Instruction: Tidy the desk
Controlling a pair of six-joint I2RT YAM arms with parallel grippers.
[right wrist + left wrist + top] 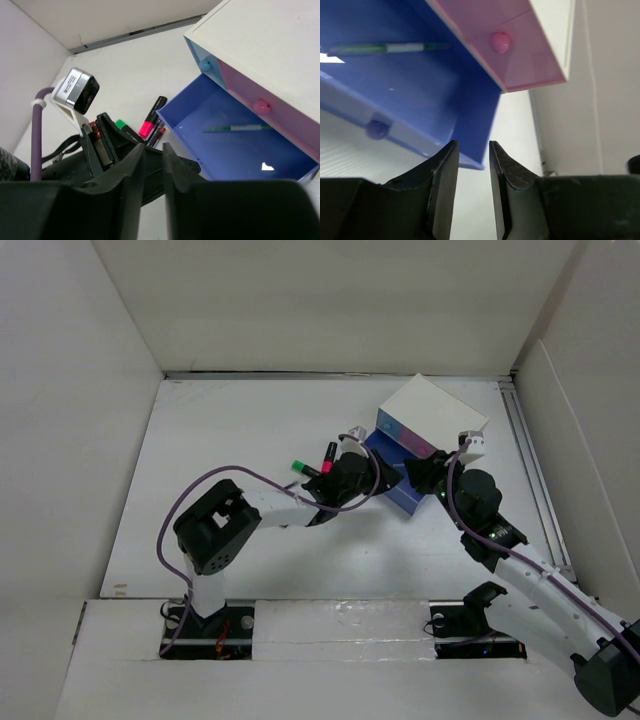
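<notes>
The desk point(250, 430) carries a drawer box point(430, 425) (far right) and markers point(318, 462).
</notes>
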